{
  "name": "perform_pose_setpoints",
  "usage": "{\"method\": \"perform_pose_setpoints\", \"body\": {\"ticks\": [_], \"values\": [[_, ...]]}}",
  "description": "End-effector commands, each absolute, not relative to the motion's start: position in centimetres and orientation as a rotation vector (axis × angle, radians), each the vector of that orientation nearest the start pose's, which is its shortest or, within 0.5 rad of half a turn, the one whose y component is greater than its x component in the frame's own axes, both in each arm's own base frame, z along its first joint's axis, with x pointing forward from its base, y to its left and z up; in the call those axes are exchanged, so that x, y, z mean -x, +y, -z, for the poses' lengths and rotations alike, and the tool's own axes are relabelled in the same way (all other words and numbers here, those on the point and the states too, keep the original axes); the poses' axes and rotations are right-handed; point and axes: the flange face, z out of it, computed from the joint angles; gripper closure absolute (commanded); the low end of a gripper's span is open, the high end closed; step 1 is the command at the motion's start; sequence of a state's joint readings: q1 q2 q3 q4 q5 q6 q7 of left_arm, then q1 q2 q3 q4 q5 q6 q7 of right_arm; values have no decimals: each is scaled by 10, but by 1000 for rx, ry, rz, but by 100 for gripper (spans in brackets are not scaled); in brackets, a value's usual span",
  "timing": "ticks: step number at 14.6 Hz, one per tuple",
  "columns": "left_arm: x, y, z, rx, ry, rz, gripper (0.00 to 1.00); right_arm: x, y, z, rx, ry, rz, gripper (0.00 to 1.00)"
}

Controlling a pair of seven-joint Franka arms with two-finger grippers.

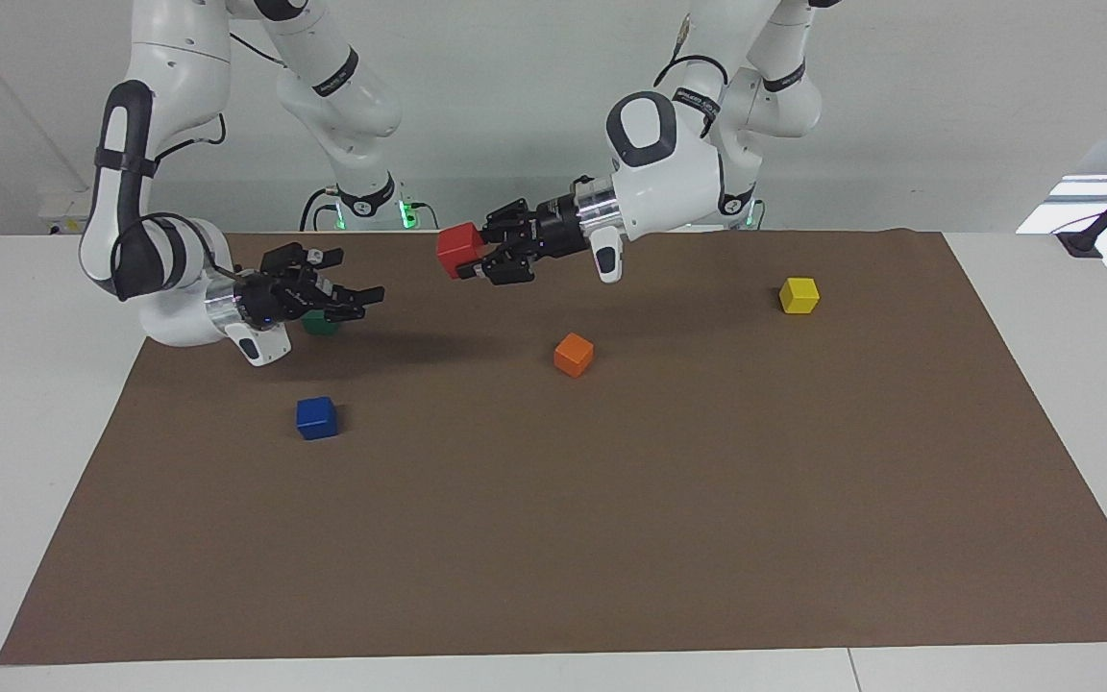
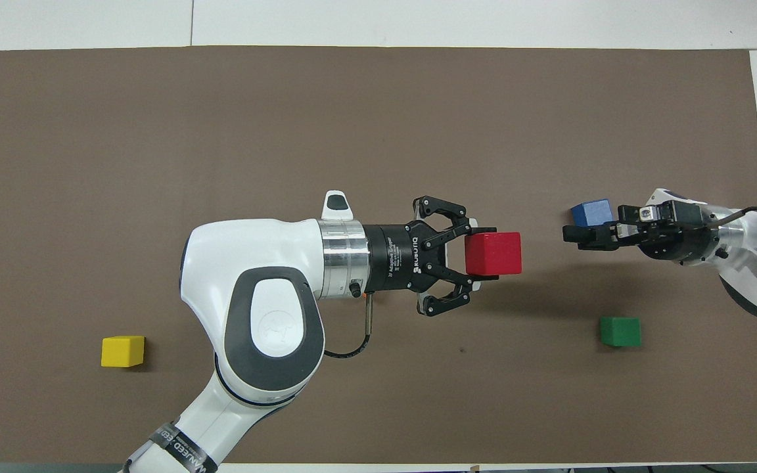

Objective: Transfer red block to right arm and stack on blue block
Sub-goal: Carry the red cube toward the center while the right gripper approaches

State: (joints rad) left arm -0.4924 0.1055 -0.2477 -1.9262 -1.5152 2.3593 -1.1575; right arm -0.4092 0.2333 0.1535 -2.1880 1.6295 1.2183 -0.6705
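Over the brown worktop, left pincer grasps the red block; right pincer, released, faces it. We judge it light, rigid; take free faces.

red block held aloft, level | blue block flat on mat, right arm's end
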Motion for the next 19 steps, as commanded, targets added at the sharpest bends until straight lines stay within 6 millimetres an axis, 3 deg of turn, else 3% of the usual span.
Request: {"method": "perform_pose_setpoints", "body": {"ticks": [1, 8, 10, 19], "values": [[-440, -427, -488, -1471, 1378, 989, 100, -519, -4, -365, 1237, 127, -12, 0], [-419, -449, -480, -1388, 1466, 914, 100, -524, 35, -359, 1244, 123, 13, 0], [-423, -454, -465, -1347, 1506, 946, 100, -526, 37, -358, 1254, 131, 22, 0], [-432, -450, -464, -1341, 1509, 943, 100, -536, 83, -355, 1254, 161, 61, 0]]}}
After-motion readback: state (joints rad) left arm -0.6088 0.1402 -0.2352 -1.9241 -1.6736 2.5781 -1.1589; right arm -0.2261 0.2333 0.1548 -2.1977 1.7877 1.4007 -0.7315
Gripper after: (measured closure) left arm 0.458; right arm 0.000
